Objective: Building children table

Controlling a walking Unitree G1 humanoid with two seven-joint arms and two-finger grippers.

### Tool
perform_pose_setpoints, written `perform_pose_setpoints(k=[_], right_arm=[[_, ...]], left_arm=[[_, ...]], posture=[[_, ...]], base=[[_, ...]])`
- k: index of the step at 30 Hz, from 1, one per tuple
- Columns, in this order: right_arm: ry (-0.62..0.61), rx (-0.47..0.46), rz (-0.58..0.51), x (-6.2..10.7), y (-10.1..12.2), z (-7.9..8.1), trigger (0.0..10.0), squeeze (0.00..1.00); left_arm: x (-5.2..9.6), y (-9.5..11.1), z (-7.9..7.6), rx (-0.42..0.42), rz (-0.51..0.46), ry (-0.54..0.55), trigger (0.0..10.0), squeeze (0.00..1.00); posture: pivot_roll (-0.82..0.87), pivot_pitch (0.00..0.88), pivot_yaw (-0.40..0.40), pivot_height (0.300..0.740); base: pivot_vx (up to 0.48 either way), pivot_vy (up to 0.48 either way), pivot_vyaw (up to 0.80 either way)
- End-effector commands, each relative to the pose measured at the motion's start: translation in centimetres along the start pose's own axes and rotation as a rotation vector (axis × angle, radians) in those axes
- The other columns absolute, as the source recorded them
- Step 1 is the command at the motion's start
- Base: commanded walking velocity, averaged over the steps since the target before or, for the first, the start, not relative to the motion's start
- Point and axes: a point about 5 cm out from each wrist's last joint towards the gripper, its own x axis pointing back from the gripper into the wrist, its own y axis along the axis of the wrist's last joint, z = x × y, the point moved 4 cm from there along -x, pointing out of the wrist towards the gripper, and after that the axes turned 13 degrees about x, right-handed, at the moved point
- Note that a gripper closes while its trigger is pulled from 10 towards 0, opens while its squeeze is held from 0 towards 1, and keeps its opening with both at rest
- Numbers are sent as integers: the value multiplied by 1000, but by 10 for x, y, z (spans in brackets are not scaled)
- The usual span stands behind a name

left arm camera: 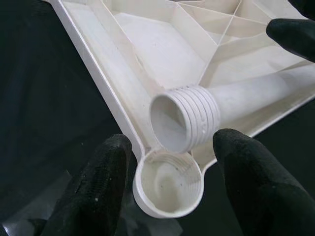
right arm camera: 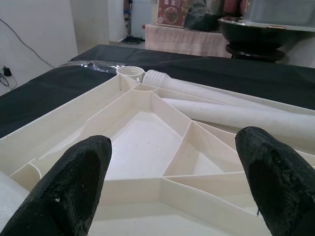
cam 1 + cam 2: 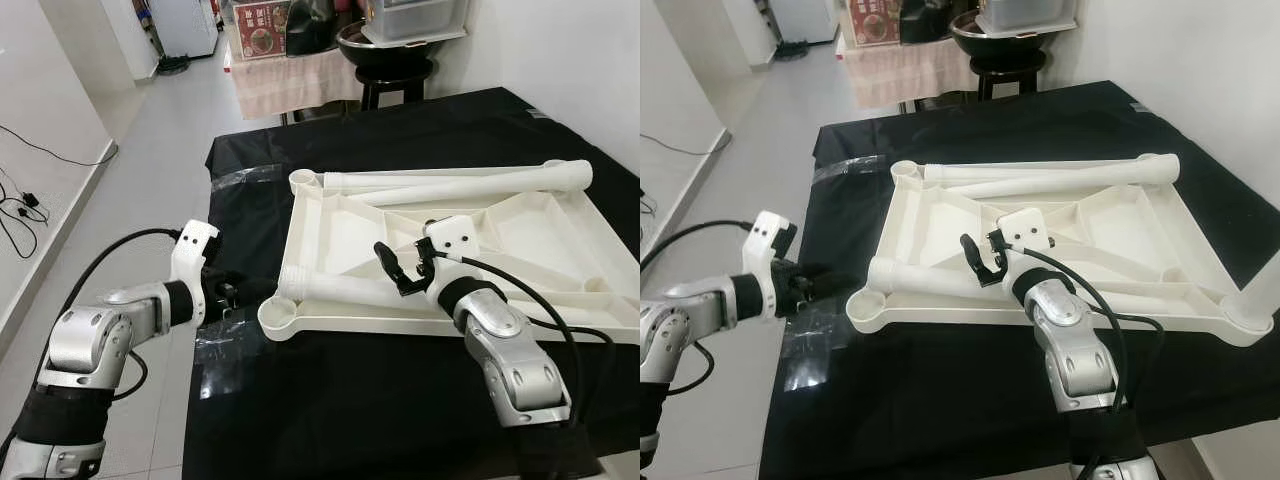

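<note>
The white tabletop (image 3: 340, 225) lies upside down on the black cloth (image 3: 330, 400), its ribbed underside facing up, taking up most of the cloth's far and right part. Its near left corner socket (image 3: 278, 318) sits close to the cloth's left edge, where a patch of clear tape (image 3: 222, 345) shines.

One white leg (image 3: 335, 290) lies across the tabletop's near edge, its threaded end (image 1: 189, 120) just above and beside that corner socket (image 1: 170, 184) but not screwed in. Two more legs (image 3: 470, 183) lie side by side along the far edge of the tabletop.

My left gripper (image 3: 228, 293) is at the cloth's left edge, just beside the corner socket. Its fingers (image 1: 98, 187) are spread apart, one on each side of the socket and the threaded leg end, touching neither as far as I can tell.

My right gripper (image 3: 400, 268) hovers over the near middle of the tabletop, just beside the lying leg. Its fingers (image 2: 74, 187) are wide apart and hold nothing, with the ribbed compartments showing between them.

Beyond the cloth's far edge stand a dark stool (image 3: 395, 75) with a black bowl on it and a small table with a pink cover (image 3: 290, 80).
</note>
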Motion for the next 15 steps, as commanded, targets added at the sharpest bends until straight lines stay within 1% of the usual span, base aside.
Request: perform_pose_setpoints(k=[1, 4, 5, 8, 9, 10, 15], right_arm=[[10, -16, 0, 1, 1, 3, 10000, 0], [7, -15, 1, 2, 1, 2, 10000, 0], [7, -15, 1, 2, 1, 2, 10000, 0], [6, -13, -1, 2, 2, 1, 10000, 0], [6, -13, -1, 2, 2, 1, 10000, 0], [7, -12, -2, 3, 3, 1, 10000, 0], [6, -11, -3, 3, 4, 0, 10000, 0]], left_arm=[[1, -2, 8, -9, 18, 27, 10000, 0], [-6, -3, 5, 17, 18, -13, 10000, 0], [-6, -3, 5, 17, 18, -13, 10000, 0], [-17, -10, 3, 101, 38, -93, 10000, 0], [-17, -10, 3, 101, 38, -93, 10000, 0], [-21, -13, 5, 129, 50, -113, 10000, 0], [-24, -12, 6, 134, 56, -133, 10000, 0]], posture=[[-78, 96, 79, 740], [-80, 98, 77, 740], [-80, 98, 77, 740], [-89, 102, 73, 740], [-89, 102, 73, 740], [-94, 105, 71, 740], [-97, 107, 71, 740]], base=[[0, 0, 0], [0, 0, 0], [0, 0, 0], [0, 0, 0], [0, 0, 0], [0, 0, 0], [0, 0, 0]])
